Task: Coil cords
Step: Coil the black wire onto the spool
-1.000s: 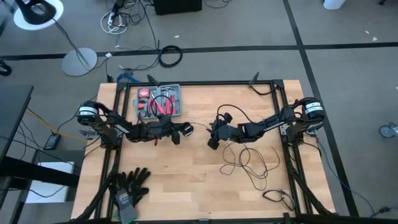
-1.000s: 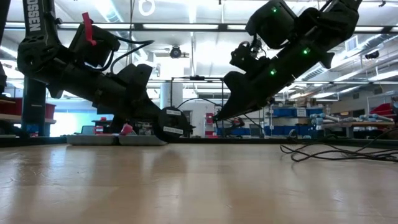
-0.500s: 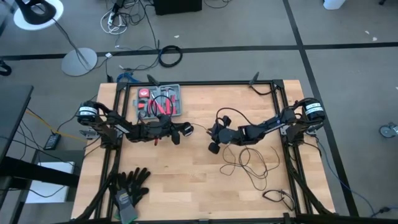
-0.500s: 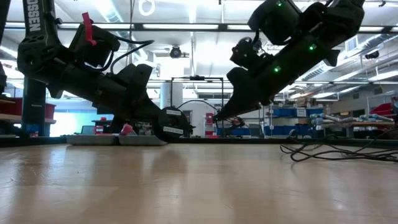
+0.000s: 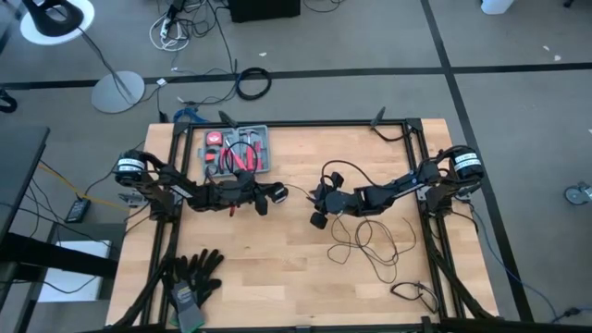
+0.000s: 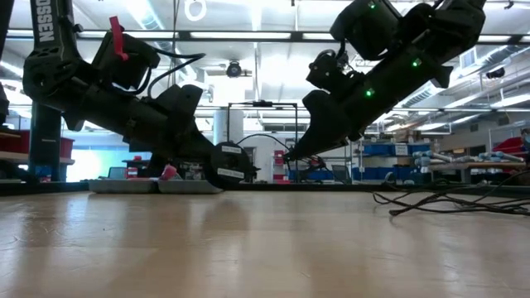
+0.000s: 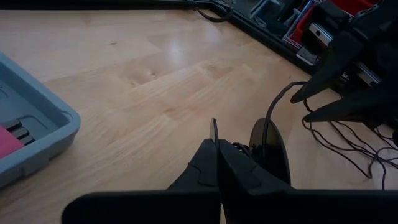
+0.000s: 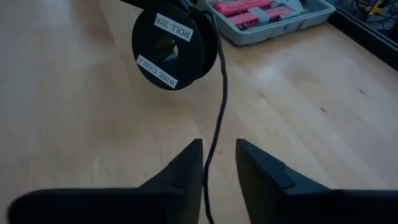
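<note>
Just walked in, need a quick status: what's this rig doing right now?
It is winding wire onto a spool. The left gripper, near the table's middle, is shut on a black spool labelled "WIRE CABLE". A thin black wire runs from the spool between the right gripper's parted fingers, which face it. The rest of the wire lies in loose loops on the wooden table under the right arm. A grey tool tray sits behind the left gripper.
</note>
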